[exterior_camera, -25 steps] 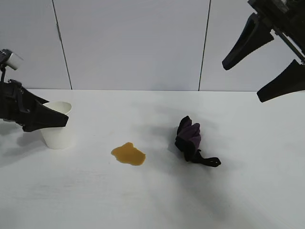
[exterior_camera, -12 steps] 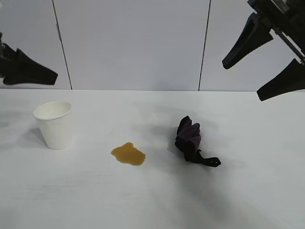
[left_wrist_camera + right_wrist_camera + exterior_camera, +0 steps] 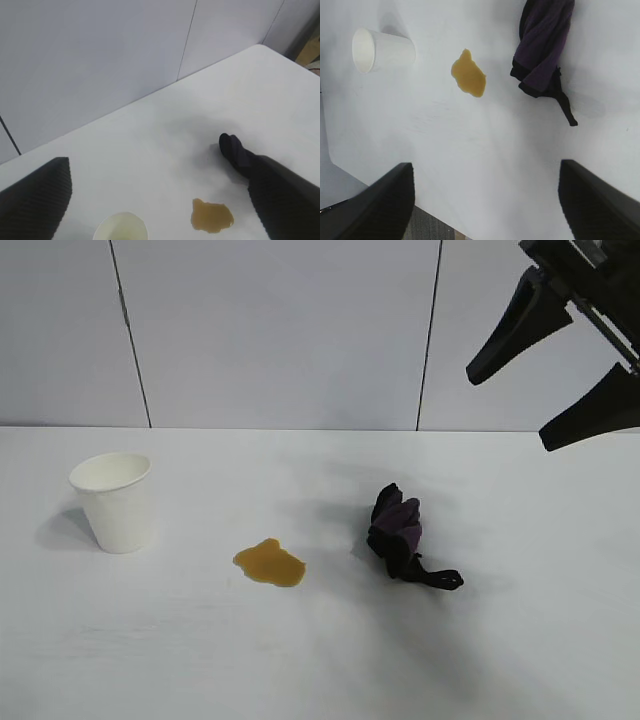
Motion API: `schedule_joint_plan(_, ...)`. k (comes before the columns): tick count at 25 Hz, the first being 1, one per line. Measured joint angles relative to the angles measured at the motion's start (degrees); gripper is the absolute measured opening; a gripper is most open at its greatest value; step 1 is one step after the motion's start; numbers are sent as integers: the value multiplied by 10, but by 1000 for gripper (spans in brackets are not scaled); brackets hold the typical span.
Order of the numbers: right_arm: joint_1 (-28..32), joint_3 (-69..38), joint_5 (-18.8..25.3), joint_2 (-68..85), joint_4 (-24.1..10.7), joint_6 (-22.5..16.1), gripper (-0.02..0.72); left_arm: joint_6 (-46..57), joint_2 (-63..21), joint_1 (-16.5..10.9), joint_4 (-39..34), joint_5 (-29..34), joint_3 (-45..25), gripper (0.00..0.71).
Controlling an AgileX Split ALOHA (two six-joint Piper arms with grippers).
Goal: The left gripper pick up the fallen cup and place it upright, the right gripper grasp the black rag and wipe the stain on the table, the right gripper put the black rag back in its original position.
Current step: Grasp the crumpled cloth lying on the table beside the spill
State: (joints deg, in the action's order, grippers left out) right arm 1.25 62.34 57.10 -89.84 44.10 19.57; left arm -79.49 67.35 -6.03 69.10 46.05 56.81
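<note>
The white paper cup (image 3: 113, 502) stands upright at the left of the white table (image 3: 300, 660). The amber stain (image 3: 269, 563) lies in the middle, and the black and purple rag (image 3: 398, 530) lies to its right with its strap loop toward the front. My left gripper (image 3: 159, 167) is out of the exterior view. In its wrist view it is open and empty, high above the cup (image 3: 120, 227) and stain (image 3: 212, 216). My right gripper (image 3: 515, 410) hangs open and empty high at the upper right, above and right of the rag (image 3: 545, 45).
Grey wall panels stand behind the table. The right wrist view shows the cup (image 3: 382, 50), the stain (image 3: 468, 74) and the table's near edge with floor beyond it (image 3: 435, 225).
My left gripper has let go of the cup, risen up and to the left, and left the exterior view. The cup stays upright. The right arm has not moved.
</note>
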Motion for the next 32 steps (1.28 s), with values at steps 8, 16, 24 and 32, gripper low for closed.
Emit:
schedule_joint_plan(8,0,0,0,0,0,0,545,315,-186,0,-234,26,29,693)
schedule_joint_plan(16,0,0,0,0,0,0,545,637,-332,0,-557,172,57,693)
schedule_joint_plan(24,0,0,0,0,0,0,545,740,-405,0,-685,270,54,693)
schedule_joint_plan(32,0,0,0,0,0,0,545,758,-503,0,-655,272,-54,691)
